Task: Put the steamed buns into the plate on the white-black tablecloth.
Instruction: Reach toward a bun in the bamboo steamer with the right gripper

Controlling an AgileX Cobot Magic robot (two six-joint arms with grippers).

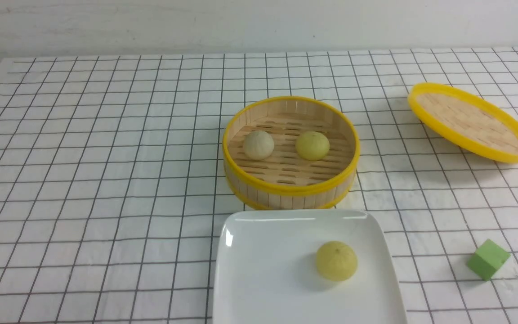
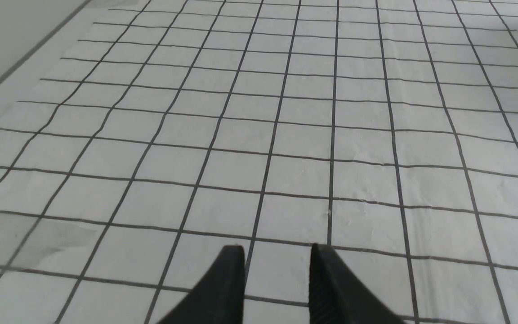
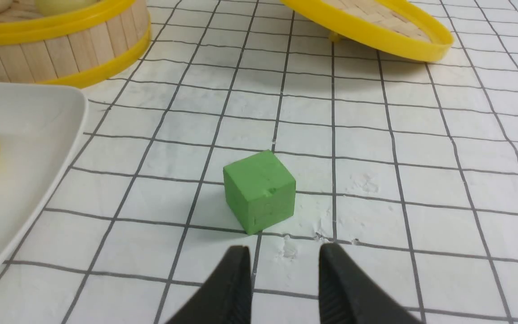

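Front view: white plate [image 1: 286, 279] is sitting on the white-black tablecloth [image 1: 119, 180], nearest the camera, running out of frame at its near edge. One yellow-green bun [image 1: 336, 261] is resting in it, toward its right side. Bamboo steamer [image 1: 291, 193] is standing just beyond the plate, holding two more: off-white bun [image 1: 258, 145] on the left, second yellow-green bun [image 1: 312, 146] on the right, apart from each other. Lid [image 1: 470, 121] is lying tilted on the right, well apart from the steamer (yellow rim, woven face showing). Green cube [image 1: 488, 259] is resting on the cloth, right of the plate. Left wrist view: left gripper [image 2: 277, 279] is pointing out over the gridded cloth, jaws parted partway, holding nothing. A sliver of something yellow is showing at the frame edge, too cropped to tell. Right wrist view: right gripper [image 3: 285, 279] is also keeping a moderate gap between its fingers, nothing between them. Green cube, part of the plate with its bun, steamer side and lid are all showing.
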